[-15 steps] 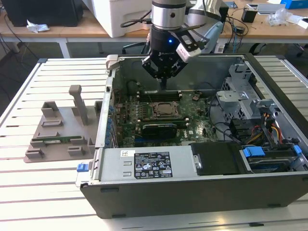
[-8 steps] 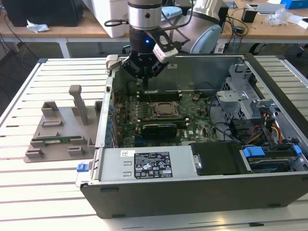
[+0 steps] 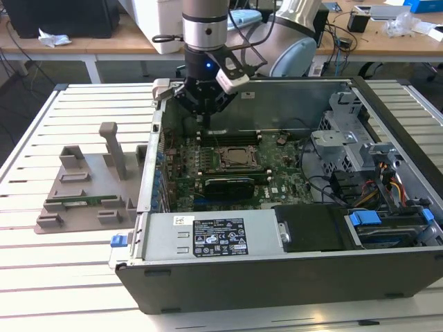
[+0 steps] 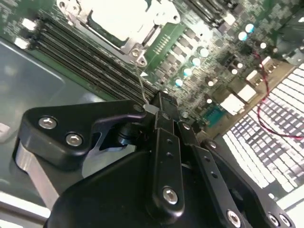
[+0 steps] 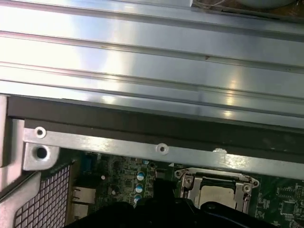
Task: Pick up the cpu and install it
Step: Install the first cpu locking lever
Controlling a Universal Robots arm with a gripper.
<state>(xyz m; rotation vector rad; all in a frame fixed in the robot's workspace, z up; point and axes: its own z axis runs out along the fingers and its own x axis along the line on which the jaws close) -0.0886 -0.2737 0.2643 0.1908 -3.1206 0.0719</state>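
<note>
The gripper (image 3: 205, 115) hangs inside the open computer case (image 3: 277, 277), over the far left part of the green circuit board (image 3: 284, 181). In the second wrist view its black fingers (image 4: 164, 137) look drawn together to a narrow tip. A thin wire lever (image 4: 141, 83) runs from the corner of the socket frame (image 4: 135, 47) up to that tip, but I cannot tell whether the tip actually pinches the wire or only touches it. The cpu (image 4: 118, 16) is not in the fingers. It shows as a pale, shiny square lying flat inside the socket frame, with the frame's metal edges around it. In the exterior view the socket (image 3: 239, 158) lies nearer than the gripper, a little toward the exterior view's right and lower down, so the chip is below and just ahead of the fingertips, not under them. Being square, the chip has no long axis to line up with. The dark memory slots (image 4: 90, 57) beside it run parallel to one socket edge. The first wrist view shows the cpu (image 5: 216, 195) seated just inside the case's far wall (image 5: 142, 147), which the second wrist view leaves out. The exterior view adds a grey holder (image 3: 90, 187) on the slatted table (image 3: 41, 277), just to the left of the case.
</note>
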